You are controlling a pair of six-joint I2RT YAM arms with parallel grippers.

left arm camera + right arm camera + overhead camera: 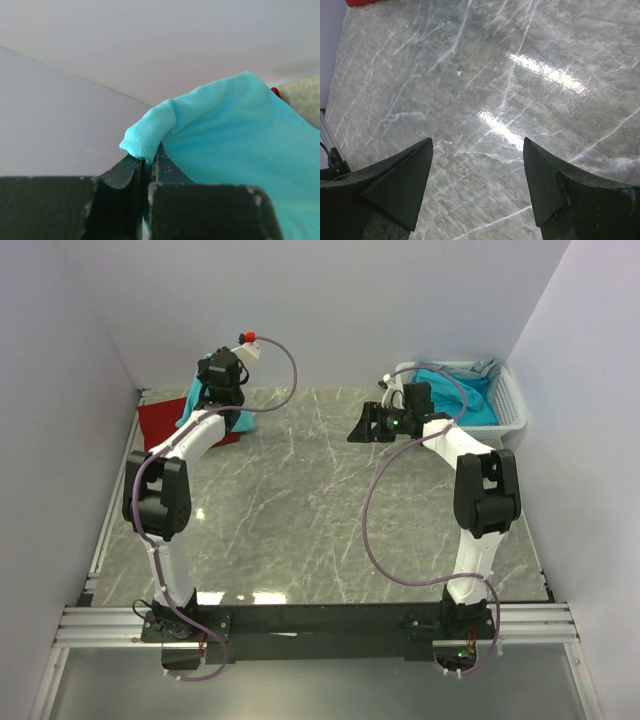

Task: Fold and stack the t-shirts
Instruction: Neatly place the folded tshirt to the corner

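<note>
So, left gripper (147,164) is pinched tight on a hem fold of the turquoise t-shirt (235,145), draped at the table's (300,500) 11 o'clock by the folded red t-shirt (160,423). Right gripper (477,145) gapes wide, empty, near the basket (512,415) at 1 o'clock. Cloth looks light, limp and stretchy, so grab hems or corners.

top cam overlooks table (300,500); wrist cams close: l on shirt (240,150), r on table.
</note>
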